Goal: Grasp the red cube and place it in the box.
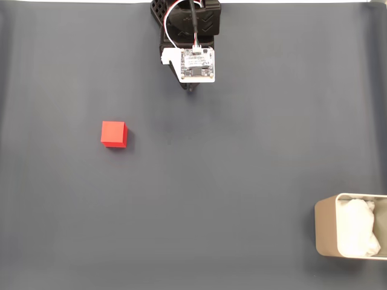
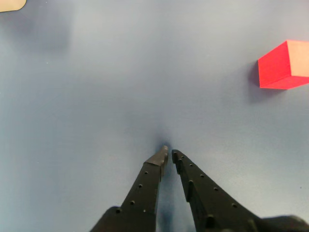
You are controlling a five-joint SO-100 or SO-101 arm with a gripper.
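wrist view shows the gripper (image 2: 169, 153) with its tips nearly together and holding nothing, while the red cube (image 2: 283, 65) sits well apart, ahead and to the right of it, on the opposite side from the box (image 2: 10, 4).

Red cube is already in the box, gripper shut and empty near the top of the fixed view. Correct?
Not quite. The red cube isn't in the box; the fixed view shows it lying on the mat at left, far from the box at the lower right corner. The rest holds: the gripper is shut and empty in the wrist view.
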